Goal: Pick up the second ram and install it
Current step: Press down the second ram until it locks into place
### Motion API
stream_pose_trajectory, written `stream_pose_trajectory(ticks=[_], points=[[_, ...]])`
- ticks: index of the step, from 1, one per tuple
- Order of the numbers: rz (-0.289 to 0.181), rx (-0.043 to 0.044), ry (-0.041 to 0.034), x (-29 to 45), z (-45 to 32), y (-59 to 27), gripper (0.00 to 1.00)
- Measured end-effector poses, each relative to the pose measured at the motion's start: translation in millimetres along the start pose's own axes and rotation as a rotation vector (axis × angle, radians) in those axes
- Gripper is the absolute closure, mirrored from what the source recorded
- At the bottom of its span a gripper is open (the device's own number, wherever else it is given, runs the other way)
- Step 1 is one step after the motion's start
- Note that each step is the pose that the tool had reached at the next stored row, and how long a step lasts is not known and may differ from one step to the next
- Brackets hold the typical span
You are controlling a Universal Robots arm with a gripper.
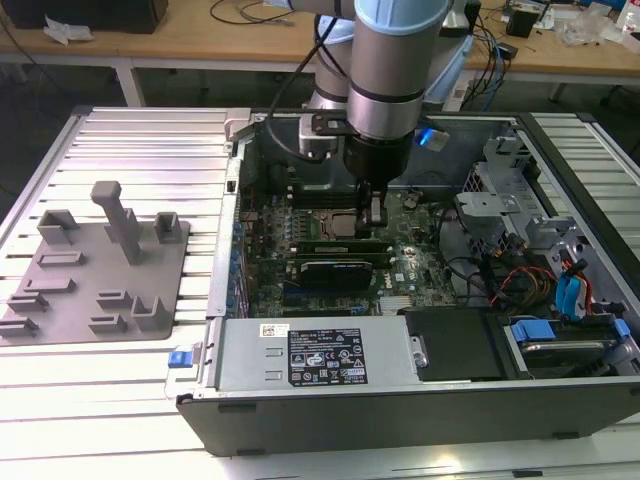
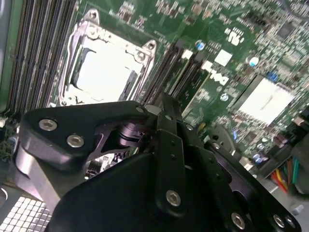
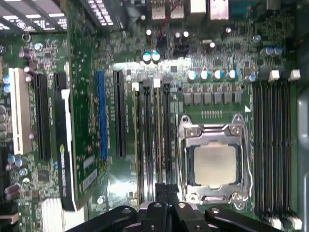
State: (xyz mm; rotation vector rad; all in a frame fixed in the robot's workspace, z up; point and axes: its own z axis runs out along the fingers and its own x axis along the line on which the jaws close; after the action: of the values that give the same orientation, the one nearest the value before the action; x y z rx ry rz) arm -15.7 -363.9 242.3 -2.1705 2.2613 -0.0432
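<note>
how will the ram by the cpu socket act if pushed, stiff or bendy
Probably stiff edge-on: the ram stands upright beside the socket. Likely light, being so thin. Sideways pushes could bend or crack it.

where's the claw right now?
In the exterior view the claw is down inside the open computer case, over the motherboard's memory slots, beside the CPU socket.

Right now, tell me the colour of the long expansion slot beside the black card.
Blue; the slot shows best in the first wrist view.

Slatted metal table (image 1: 140, 140) carries open computer case (image 1: 420, 400) and grey fixture tray (image 1: 95, 285)
</note>
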Motion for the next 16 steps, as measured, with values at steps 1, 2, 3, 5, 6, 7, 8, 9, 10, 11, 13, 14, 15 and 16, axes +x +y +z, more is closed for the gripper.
stream_pose_trajectory(ticks=[1, 2, 3, 5, 6, 7, 8, 9, 10, 11, 13, 14, 15, 16], points=[[0.000, 0.0009, 0.0001, -0.3, 0.3, 3.7, 0.92], [0.000, 0.0013, 0.0001, -0.4, 0.4, 5.6, 0.92], [0.000, 0.0017, 0.0000, -0.5, 0.6, 7.6, 0.92], [0.000, 0.0040, -0.0001, -1.2, 1.0, 18.2, 0.92], [0.000, 0.0053, -0.0001, -1.5, 1.1, 24.1, 0.92], [0.001, 0.0070, -0.0005, -2.0, 1.3, 31.1, 0.92], [0.001, 0.0076, -0.0005, -2.0, 1.3, 34.5, 0.92], [0.001, 0.0085, -0.0002, -2.1, 1.3, 41.1, 0.92], [0.001, 0.0091, -0.0001, -2.1, 1.3, 45.8, 0.92], [0.001, 0.0093, 0.0004, -2.1, 1.3, 48.1, 0.92], [0.001, 0.0092, 0.0022, -2.0, 1.2, 48.4, 0.92], [0.001, 0.0066, 0.0026, -2.1, 1.3, 48.4, 0.92], [0.001, -0.0018, 0.0029, -2.1, 1.3, 48.3, 0.92], [0.001, -0.0054, 0.0031, -2.1, 1.3, 48.2, 0.92]])
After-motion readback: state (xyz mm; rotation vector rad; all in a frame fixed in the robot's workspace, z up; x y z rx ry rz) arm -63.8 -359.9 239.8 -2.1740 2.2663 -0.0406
